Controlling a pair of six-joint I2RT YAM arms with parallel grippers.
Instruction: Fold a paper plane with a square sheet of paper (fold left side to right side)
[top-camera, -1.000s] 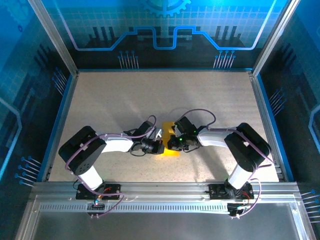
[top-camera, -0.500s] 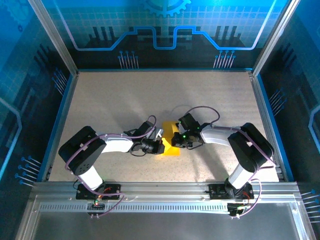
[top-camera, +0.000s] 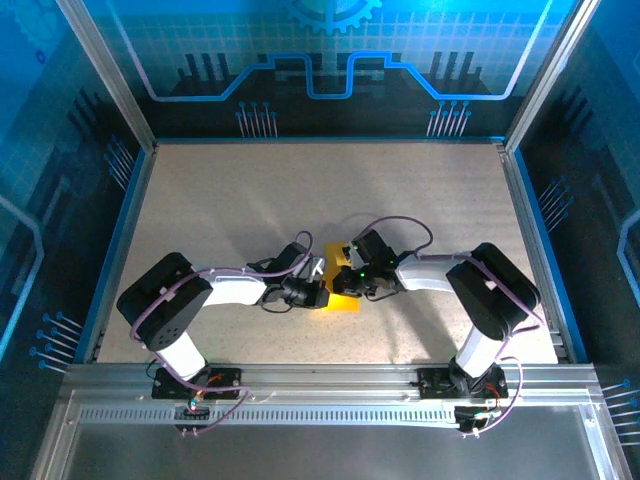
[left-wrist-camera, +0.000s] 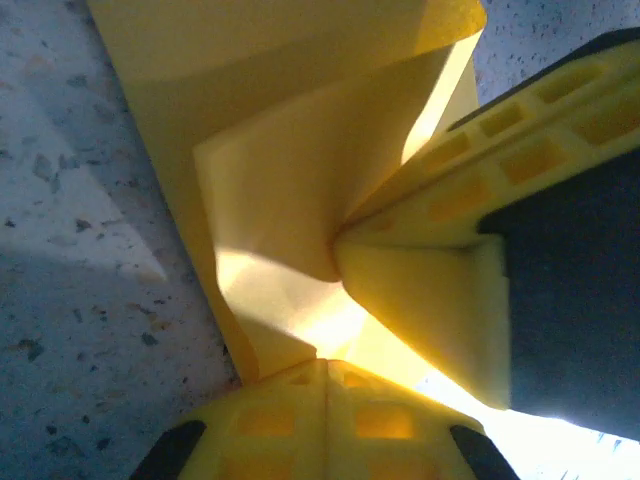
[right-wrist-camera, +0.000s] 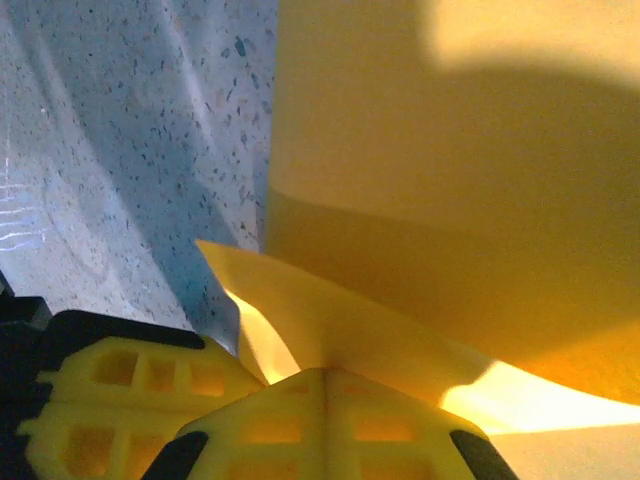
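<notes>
The sheet of paper (top-camera: 346, 304) sits mid-frame on the table (top-camera: 230, 200); thin, limp, easily torn; left gripper (top-camera: 321, 294) and right gripper (top-camera: 344, 287) both pinch its edges; edge holds suit it best.

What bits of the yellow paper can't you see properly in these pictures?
- Top view: the left gripper and right gripper cover most of the square sheet of paper, so its folded shape cannot be told.
- Left wrist view: the paper runs off the top edge and is too close to show its outline.
- Right wrist view: the top and right edges cut the paper off, and shadow hides any creases.
</notes>
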